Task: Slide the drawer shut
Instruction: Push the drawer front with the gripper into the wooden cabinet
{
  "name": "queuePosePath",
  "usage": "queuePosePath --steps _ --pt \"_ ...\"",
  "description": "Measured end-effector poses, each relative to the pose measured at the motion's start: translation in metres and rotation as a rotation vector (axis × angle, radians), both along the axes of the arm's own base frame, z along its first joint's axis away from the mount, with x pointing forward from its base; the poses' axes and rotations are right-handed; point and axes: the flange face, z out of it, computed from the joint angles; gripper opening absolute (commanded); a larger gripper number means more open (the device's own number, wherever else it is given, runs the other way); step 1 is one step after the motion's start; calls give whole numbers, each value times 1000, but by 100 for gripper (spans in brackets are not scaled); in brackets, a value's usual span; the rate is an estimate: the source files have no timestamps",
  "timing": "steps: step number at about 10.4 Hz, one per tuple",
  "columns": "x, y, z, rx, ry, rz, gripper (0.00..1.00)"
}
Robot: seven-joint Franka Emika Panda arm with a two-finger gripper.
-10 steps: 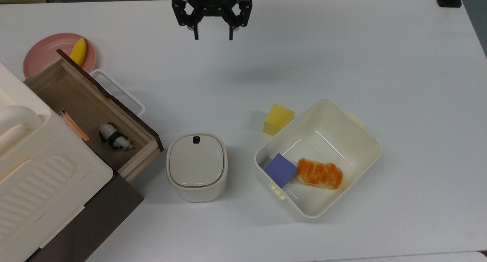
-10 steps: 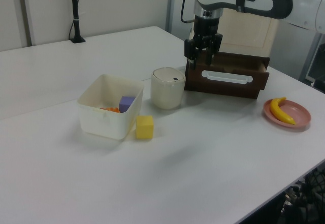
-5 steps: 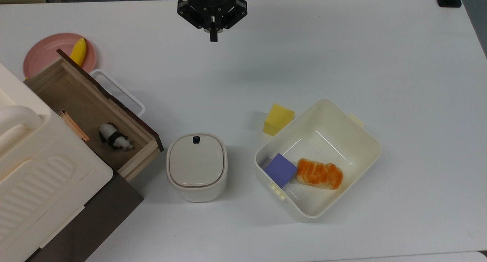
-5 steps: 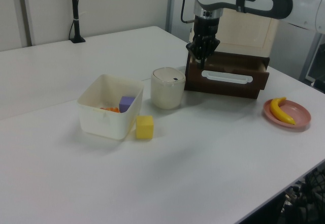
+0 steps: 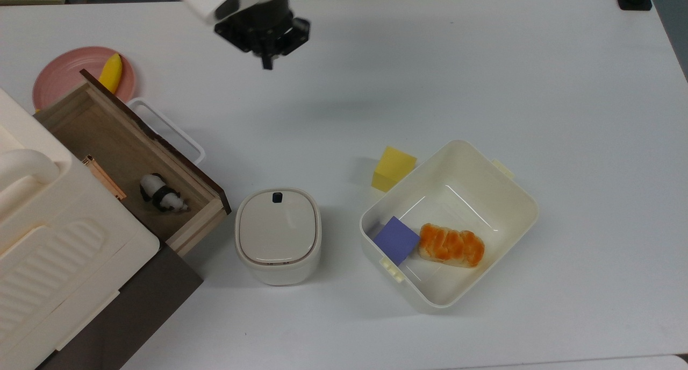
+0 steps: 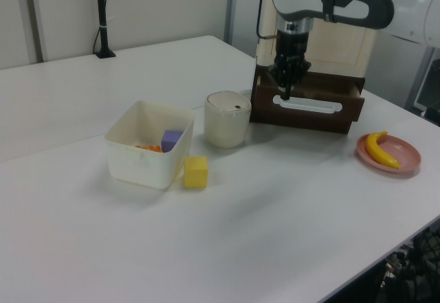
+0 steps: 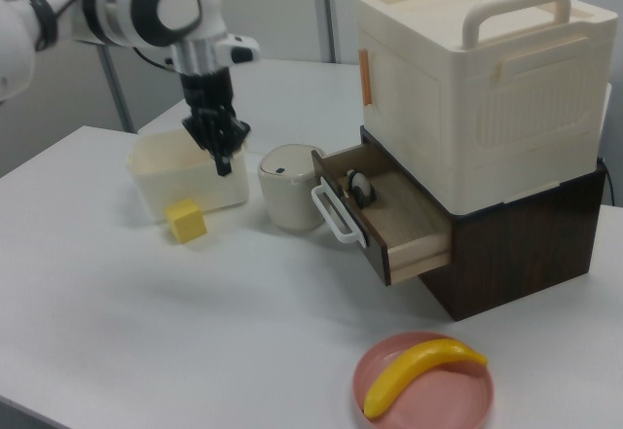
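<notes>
drawer: the drawer (image 5: 131, 163) is sitting pulled well out of the dark cabinet (image 7: 516, 254), at the top view's left; a panda figure (image 5: 161, 194) is lying inside.
handle: the white loop handle (image 5: 167, 129) is sticking out from the dark front panel, nothing touching it.
gripper: the gripper (image 5: 267, 64) is hanging above the worktop (image 5: 484, 63), well apart from the handle, toward the top view's upper middle; the fingers are pressed together into one tip.
neighbours: lidded bin (image 5: 278, 234) is standing just beside the drawer's front corner; pink plate (image 5: 59, 77) with a banana (image 5: 110, 72) is sitting behind the drawer's other corner.
risk: my guess, a narrow closed tip pushing off-centre is going to skew the drawer in its runners and jam it; coming in low, it could slip inside the loop or clip the bin.
change: the fingers were spread a second ago and are now closed; since the half-second mark the gripper is travelling toward the top view's left, nearer the drawer. Drawer itself unmoved.
</notes>
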Motion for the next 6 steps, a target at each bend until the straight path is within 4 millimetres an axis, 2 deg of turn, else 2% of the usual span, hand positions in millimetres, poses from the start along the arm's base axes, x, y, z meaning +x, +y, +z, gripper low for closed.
queuePosePath --steps 4,6 --pt "18 -56 -69 -36 87 -72 0" --pt "28 -85 -92 -38 65 -108 0"
